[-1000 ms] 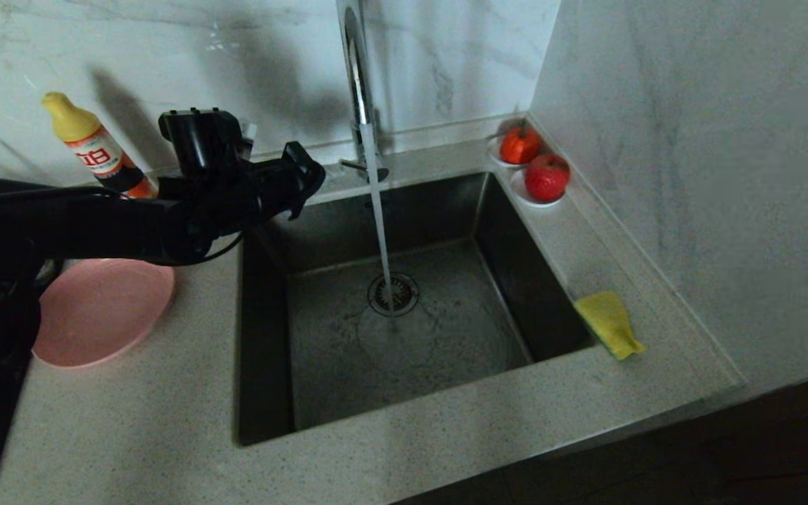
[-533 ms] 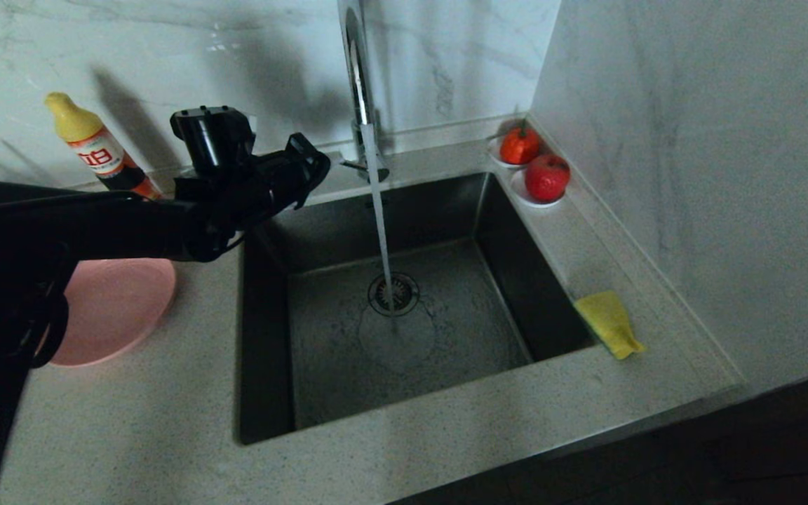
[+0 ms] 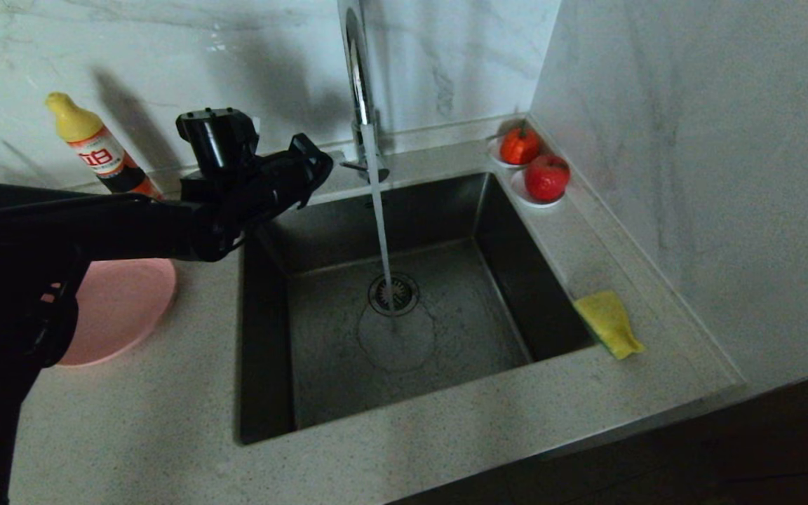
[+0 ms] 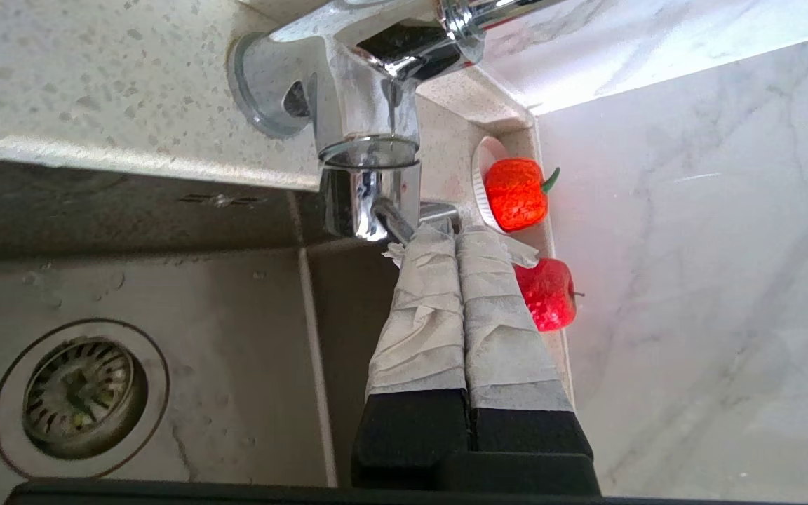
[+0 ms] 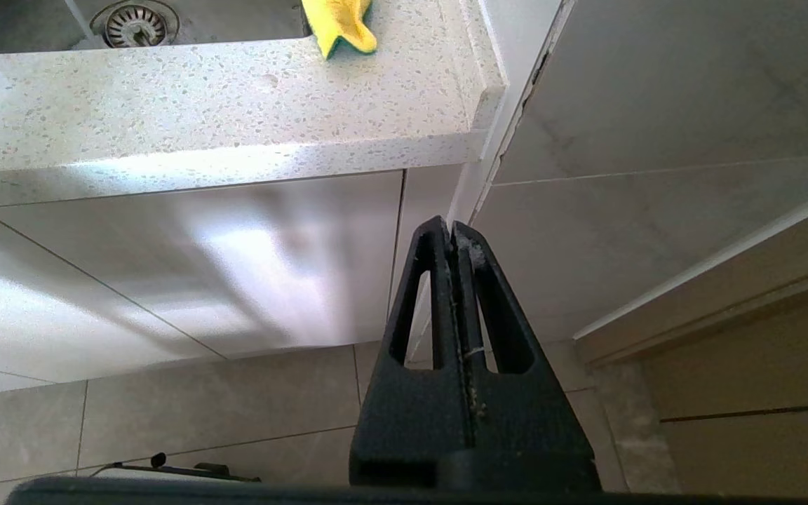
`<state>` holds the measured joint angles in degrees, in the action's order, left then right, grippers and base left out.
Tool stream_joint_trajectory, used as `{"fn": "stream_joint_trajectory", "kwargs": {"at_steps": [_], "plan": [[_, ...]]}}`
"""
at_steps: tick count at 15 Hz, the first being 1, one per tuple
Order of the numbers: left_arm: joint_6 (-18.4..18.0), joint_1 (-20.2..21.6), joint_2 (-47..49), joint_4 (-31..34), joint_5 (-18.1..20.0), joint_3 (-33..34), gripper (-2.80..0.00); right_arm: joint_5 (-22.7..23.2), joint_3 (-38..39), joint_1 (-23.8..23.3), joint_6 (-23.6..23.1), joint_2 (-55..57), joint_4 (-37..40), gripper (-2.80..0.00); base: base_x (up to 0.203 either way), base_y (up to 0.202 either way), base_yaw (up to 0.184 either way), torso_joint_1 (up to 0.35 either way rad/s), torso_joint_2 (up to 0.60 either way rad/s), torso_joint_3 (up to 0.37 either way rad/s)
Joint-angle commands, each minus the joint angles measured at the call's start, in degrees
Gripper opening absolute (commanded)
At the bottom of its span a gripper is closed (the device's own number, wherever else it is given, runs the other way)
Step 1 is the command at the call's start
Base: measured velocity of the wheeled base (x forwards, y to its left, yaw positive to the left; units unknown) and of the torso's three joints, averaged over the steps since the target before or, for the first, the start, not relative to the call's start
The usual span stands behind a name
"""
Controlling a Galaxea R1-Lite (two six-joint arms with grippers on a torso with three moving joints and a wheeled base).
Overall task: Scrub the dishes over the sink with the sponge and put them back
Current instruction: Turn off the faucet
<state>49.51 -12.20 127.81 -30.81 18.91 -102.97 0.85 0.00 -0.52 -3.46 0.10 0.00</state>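
Note:
The dark steel sink (image 3: pixel 267 337) sits in the middle of the counter. Its chrome tap (image 3: pixel 358 84) runs a stream of water (image 3: pixel 381 238) onto the drain (image 3: pixel 393 293). My left gripper (image 3: pixel 320 165) is shut and empty over the sink's back left corner. In the left wrist view its taped fingertips (image 4: pixel 454 228) lie right beside the tap's small lever (image 4: pixel 393 221); contact is unclear. The pink plate (image 3: pixel 123 308) lies on the counter left of the sink, partly behind my arm. The yellow sponge (image 3: pixel 609 324) (image 5: pixel 339 24) rests on the right rim. My right gripper (image 5: pixel 452 228) hangs shut in front of the counter, above its top.
A yellow-capped detergent bottle (image 3: pixel 99 151) stands at the back left by the wall. Two red fruits (image 3: pixel 520 145) (image 3: pixel 546 177) on white saucers sit at the back right corner. A marble wall closes the right side.
My left arm has reached a little further right and back, bringing the shut gripper closer to the tap base. Water keeps running; plate and sponge have not moved.

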Motion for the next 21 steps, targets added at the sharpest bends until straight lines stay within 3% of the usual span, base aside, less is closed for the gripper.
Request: {"fn": "stream_joint_trajectory", "kwargs": {"at_steps": [1,12,17,21], "plan": [[0.3,0.1,0.9,-0.1,0.0,-1.5,-2.8,0.0,0.0,0.0,-0.1,0.1,0.0,-2.8,0.0,0.0,0.0,0.0,0.0,0.0],[0.3,0.6,1.0,0.6,-0.3,-5.0,-2.8,0.0,0.0,0.0,-0.1,0.1,0.0,-2.8,0.0,0.0,0.0,0.0,0.0,0.0],[0.3,1.0,-8.4,0.8,-0.2,1.8,-2.8,0.0,0.0,0.0,-0.1,0.1,0.0,-2.8,0.0,0.0,0.0,0.0,0.0,0.0],[0.2,0.9,-14.2,0.2,0.2,11.7,-2.8,0.0,0.0,0.0,-0.1,0.1,0.0,-2.8,0.0,0.0,0.0,0.0,0.0,0.0]]}}
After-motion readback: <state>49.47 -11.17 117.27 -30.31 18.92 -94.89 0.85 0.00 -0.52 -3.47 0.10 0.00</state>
